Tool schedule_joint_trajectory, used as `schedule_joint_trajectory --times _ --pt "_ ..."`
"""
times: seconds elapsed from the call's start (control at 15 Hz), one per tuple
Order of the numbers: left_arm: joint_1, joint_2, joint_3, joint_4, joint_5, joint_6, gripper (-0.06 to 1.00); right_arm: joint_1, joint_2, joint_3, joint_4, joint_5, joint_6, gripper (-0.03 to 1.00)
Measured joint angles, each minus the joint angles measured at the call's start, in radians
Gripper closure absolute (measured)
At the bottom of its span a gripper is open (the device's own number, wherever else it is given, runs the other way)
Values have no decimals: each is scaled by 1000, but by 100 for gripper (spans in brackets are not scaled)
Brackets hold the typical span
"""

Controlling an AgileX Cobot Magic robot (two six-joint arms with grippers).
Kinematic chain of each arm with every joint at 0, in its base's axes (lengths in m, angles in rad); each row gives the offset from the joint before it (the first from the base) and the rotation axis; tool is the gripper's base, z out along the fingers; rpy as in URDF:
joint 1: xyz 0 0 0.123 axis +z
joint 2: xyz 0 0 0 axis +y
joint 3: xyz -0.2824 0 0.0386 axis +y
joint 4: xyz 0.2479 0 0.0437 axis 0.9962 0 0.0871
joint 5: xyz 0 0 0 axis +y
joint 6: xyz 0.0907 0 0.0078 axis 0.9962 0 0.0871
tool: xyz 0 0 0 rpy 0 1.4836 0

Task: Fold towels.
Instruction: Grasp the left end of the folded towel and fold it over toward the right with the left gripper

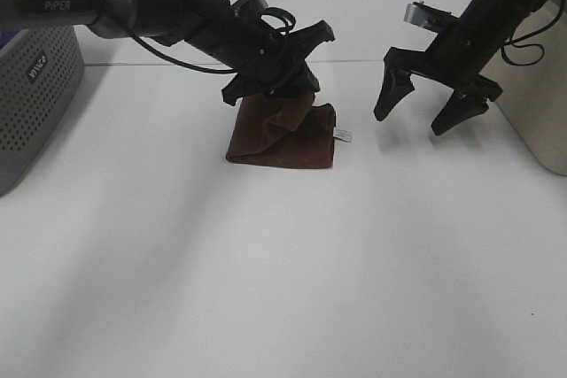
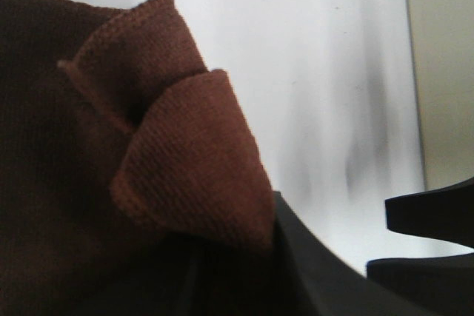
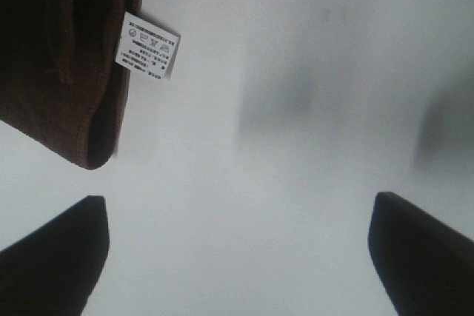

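Reddish-brown microfibre towel (image 1: 282, 137) lying bunched on the white bench (image 1: 283, 298), at the centre of the scene and toward the far side, apparently part-way through folding. Its near portion rests flat in layers, while its far-right portion rises in a peak to the left gripper (image 1: 268, 90), which reaches in from the far left and sits directly over the cloth. This raised position is judged to serve for carrying one edge across the rest of the towel. In the left wrist view a hemmed corner curls over one of the jaws and touches it. The jaws are nearly closed on the cloth, though whether they are starting to open cannot be told, since the cloth covers the contact itself. The small white label (image 1: 343, 135) marks the towel's right corner, on the side facing the right gripper (image 1: 413, 118). That gripper hovers above the bench to the right of the towel, not touching it, its jaws spread wide and holding nothing, apparently ready to take the labelled corner. A grey perforated basket (image 1: 35, 95) stands at the far left, well apart.
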Motion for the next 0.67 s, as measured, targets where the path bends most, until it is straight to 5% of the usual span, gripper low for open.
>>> schedule_joint_trajectory --times 0.13,0.4,0.67 --pt "-4 0 0 -27 1 14 64 0 0 0 1 0 0 6" --pt "-4 0 0 -32 17 83 24 0 0 0 1 0 0 6" --pt "39 -43 0 44 94 128 17 0 0 0 117 0 -31 6"
